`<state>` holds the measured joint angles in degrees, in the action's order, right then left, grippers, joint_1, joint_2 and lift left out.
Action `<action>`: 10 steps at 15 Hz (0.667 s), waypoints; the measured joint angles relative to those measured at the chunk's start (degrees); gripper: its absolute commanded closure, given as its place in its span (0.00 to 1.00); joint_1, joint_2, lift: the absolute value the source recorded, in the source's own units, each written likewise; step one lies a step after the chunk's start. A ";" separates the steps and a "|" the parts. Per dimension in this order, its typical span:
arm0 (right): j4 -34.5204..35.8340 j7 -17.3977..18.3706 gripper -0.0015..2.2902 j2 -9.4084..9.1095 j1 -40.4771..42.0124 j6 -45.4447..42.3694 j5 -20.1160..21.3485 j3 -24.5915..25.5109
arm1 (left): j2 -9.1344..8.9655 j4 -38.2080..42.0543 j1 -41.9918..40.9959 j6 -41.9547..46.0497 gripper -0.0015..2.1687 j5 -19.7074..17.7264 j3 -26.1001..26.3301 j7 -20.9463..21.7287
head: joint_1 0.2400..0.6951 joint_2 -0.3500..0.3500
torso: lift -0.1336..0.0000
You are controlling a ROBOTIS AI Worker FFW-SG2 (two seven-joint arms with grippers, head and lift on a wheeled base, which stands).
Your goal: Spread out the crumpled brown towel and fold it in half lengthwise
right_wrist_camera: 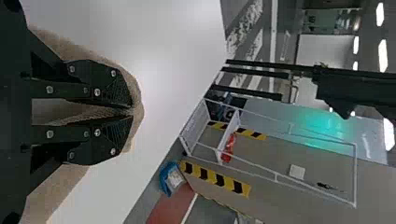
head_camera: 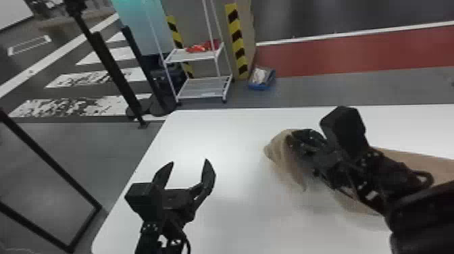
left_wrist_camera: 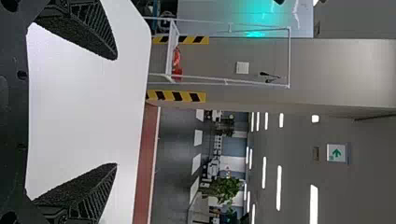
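On the right half of the white table, my right gripper (head_camera: 295, 138) holds the brown towel (head_camera: 280, 152) by its left end, which bunches up around the fingers. More of the towel stretches out to the right behind and beneath the arm, partly hidden by it. In the right wrist view, the right gripper (right_wrist_camera: 130, 112) is shut on the towel (right_wrist_camera: 137, 95), with cloth pinched between the tips. My left gripper (head_camera: 190, 161) stands open over the table's left part, holding nothing. Seen from its own wrist, the left gripper (left_wrist_camera: 116, 112) has widely spread fingers.
The white table (head_camera: 229, 131) has its left edge just beside the left gripper. Beyond its far edge stand a white wire rack (head_camera: 204, 87) and a blue box (head_camera: 261, 79) on the floor. Black posts (head_camera: 115, 71) rise at the back left.
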<state>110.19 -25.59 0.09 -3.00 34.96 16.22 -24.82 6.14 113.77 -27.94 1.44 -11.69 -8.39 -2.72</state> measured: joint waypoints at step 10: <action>-8.10 12.07 0.41 0.00 -0.41 -16.72 -6.99 7.68 | 0.53 -0.12 -0.18 0.17 0.03 -0.31 -0.58 0.09 | 1.00 0.99 | 0.07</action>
<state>102.09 -13.51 0.09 -3.41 18.24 9.24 -17.14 6.67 113.65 -28.12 1.62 -12.00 -8.97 -2.63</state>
